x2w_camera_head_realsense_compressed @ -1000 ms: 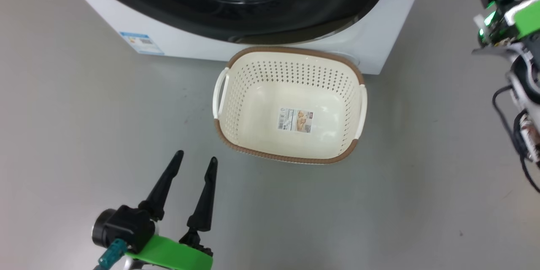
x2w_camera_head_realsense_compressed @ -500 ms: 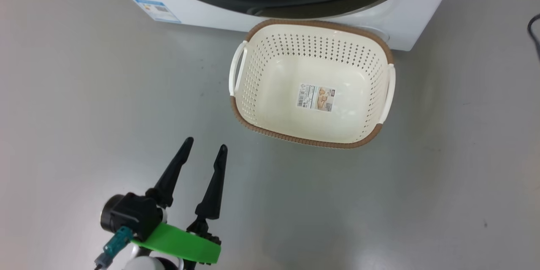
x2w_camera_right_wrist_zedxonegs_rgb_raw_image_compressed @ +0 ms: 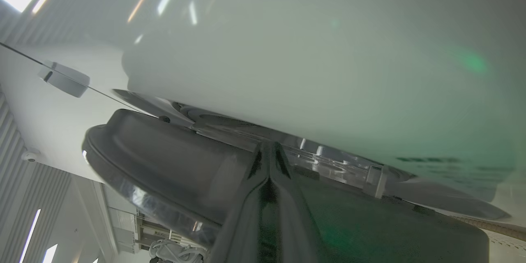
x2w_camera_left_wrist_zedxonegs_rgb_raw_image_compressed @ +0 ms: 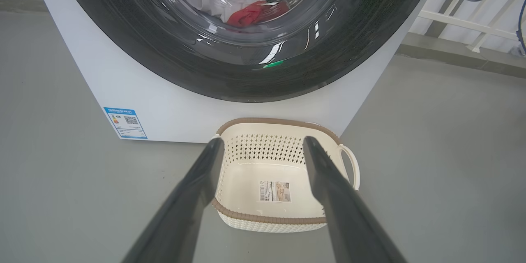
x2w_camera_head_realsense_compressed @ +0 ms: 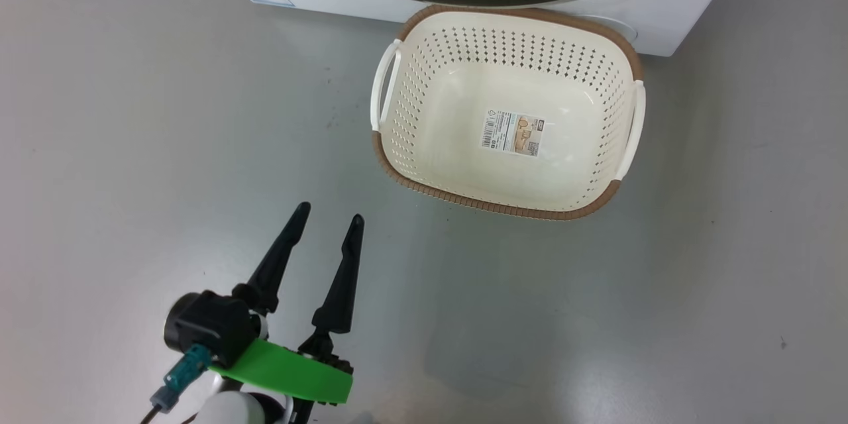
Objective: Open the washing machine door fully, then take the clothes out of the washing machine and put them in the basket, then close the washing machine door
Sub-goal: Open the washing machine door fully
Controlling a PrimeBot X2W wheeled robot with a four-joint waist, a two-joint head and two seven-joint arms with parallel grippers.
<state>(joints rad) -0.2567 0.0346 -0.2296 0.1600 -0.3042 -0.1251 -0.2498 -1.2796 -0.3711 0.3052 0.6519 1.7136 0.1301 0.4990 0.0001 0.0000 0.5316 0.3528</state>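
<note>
Right, jaws first: my right gripper (x2w_camera_right_wrist_zedxonegs_rgb_raw_image_compressed: 269,150) has both fingers pressed flat together with nothing between them. Its tips sit low in the middle of the right wrist frame, at the seam where the washing machine door (x2w_camera_right_wrist_zedxonegs_rgb_raw_image_compressed: 164,160) meets the white body. I can't tell whether they have actually hooked the edge. My left gripper (x2w_camera_head_realsense_compressed: 330,213) is spread wide and empty at the lower left of the head frame, hanging over bare floor (x2w_camera_head_realsense_compressed: 132,146), well apart from the basket (x2w_camera_head_realsense_compressed: 493,207).

The basket sits in the upper middle of the head frame, its far rim tucked right up against the foot of the washing machine (x2w_camera_left_wrist_zedxonegs_rgb_raw_image_compressed: 172,111). It holds nothing but a paper label (x2w_camera_head_realsense_compressed: 513,134) on its bottom. At the top of the left wrist frame, the clothes (x2w_camera_left_wrist_zedxonegs_rgb_raw_image_compressed: 250,12), red and white, lie in the drum behind the glass.

By my reading we're at step one, prying the door. Nothing is unloaded, and the closing comes last.
</note>
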